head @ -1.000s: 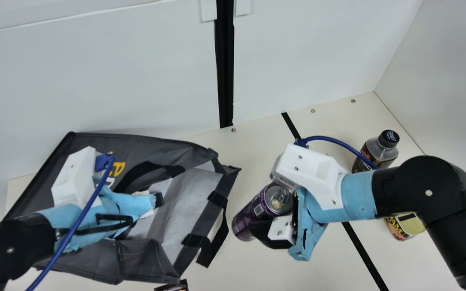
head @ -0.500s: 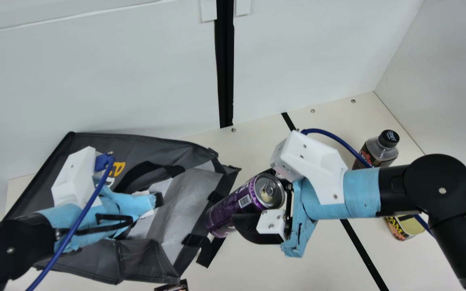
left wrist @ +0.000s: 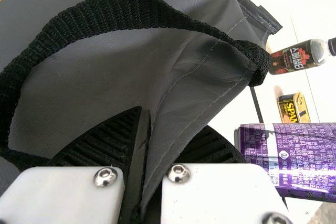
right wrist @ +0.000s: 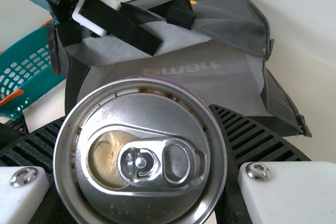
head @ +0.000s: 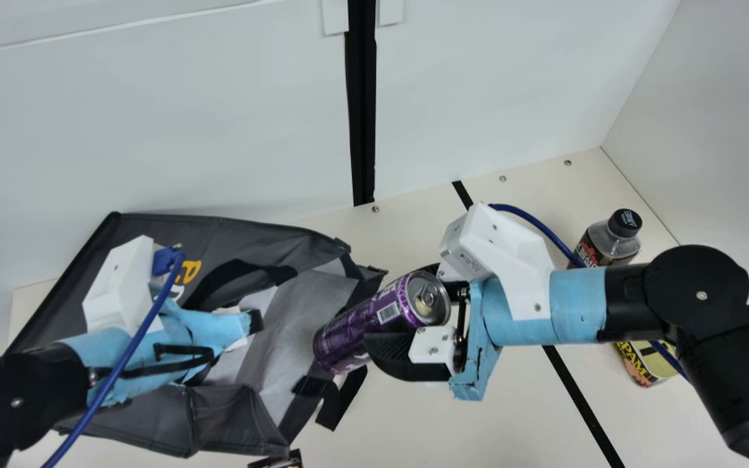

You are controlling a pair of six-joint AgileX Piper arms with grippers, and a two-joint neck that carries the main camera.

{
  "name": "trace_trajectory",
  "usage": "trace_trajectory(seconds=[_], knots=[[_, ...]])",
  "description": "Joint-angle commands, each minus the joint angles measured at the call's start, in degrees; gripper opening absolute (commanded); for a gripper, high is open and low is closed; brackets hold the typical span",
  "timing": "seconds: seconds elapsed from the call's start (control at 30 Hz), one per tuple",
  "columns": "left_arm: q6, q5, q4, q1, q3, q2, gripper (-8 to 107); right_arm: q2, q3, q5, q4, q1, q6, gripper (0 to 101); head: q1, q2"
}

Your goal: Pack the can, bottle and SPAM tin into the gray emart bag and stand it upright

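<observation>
Clasping the can (head: 348,331) with right pincer (head: 406,307) part-open, left pincer (left wrist: 157,148) closed on the bag (head: 231,237), we should insert it base-first.

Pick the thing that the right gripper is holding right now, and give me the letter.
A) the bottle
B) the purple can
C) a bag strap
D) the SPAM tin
B: the purple can sits between the two black fingers of the right gripper, tilted at the mouth of the gray bag.
</observation>
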Motion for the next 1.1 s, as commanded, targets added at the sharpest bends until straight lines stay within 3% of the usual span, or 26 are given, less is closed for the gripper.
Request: trace_trajectory(seconds=[0.0,0.13,0.67,1.07], knots=[[0.00,0.00,0.00,0.00,0.00,0.00,-8,0.23,0.33,0.13,0.70,-0.06,-0.61,0,-1.30,-0.14],[0.00,0.00,0.00,0.00,0.00,0.00,-8,0.92,1.27,-0.51,1.87,0.28,-1.75,0,-1.30,-0.14],[0.00,0.00,0.00,0.00,0.00,0.00,-8,5.69,4.90,-13.83,8.08,11.63,-4.88,0,-1.30,-0.14],[0.00,0.00,0.00,0.00,0.00,0.00,-8,12.24,5.59,-21.54,14.06,16.12,-10.54,0,-1.30,-0.14]])
